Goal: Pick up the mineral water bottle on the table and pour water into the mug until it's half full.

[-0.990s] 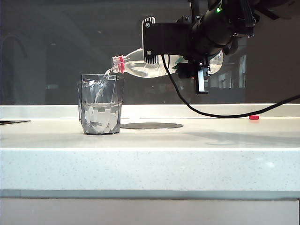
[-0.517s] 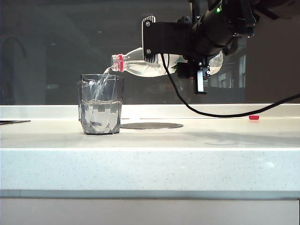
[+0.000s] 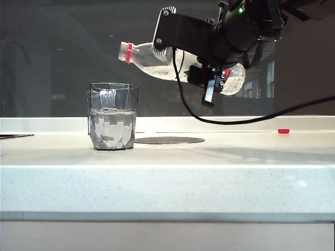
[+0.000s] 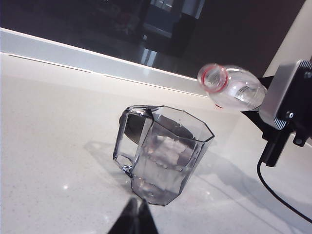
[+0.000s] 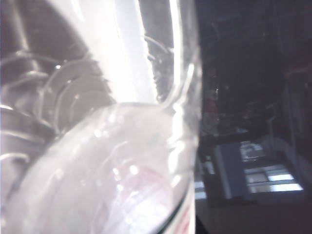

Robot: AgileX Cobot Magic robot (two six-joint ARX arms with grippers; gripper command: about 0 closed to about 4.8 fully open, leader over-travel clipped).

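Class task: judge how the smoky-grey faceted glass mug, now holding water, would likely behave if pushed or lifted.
The smoky-grey faceted glass mug probably resists tipping: it looks short and broad, with water filling roughly its lower half. It likely feels heavy for its size, and stiff but breakable. On the smooth white stone table it might slide.

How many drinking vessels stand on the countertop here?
1: the mug, left of centre on the table, with the mineral water bottle held above it by the right gripper. None seems hidden.
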